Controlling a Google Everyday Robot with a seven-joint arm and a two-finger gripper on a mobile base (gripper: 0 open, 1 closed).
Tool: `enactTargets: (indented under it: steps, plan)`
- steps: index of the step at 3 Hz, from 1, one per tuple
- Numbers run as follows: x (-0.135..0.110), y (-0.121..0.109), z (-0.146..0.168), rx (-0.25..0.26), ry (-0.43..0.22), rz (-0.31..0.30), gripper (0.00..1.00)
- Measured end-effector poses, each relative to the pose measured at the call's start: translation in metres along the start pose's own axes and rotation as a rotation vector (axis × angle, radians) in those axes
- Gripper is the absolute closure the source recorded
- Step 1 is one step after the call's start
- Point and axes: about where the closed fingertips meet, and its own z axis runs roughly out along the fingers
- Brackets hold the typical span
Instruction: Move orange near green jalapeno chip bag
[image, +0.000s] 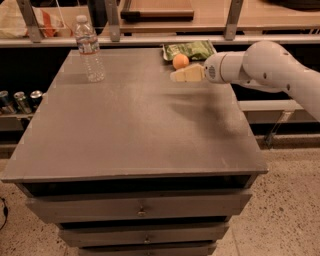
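Note:
The orange (180, 61) sits on the grey table top (135, 120) near the far right edge. It touches the front edge of the green jalapeno chip bag (190, 50), which lies flat at the table's back edge. My gripper (179, 75) hovers just in front of the orange, a little toward me, pointing left. It is open and holds nothing. The white arm (260, 67) reaches in from the right.
A clear water bottle (90, 49) stands upright at the table's far left. Behind the table runs a shelf with metal posts (112, 20). Cans (20, 100) stand on a lower ledge at the left. Drawers (140, 210) are below the table's front edge.

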Motion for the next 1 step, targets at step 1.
enactTargets:
  steps: [1]
  plan:
    - [0.0075, 0.0026, -0.0087, -0.019, 0.015, 0.006, 0.0]
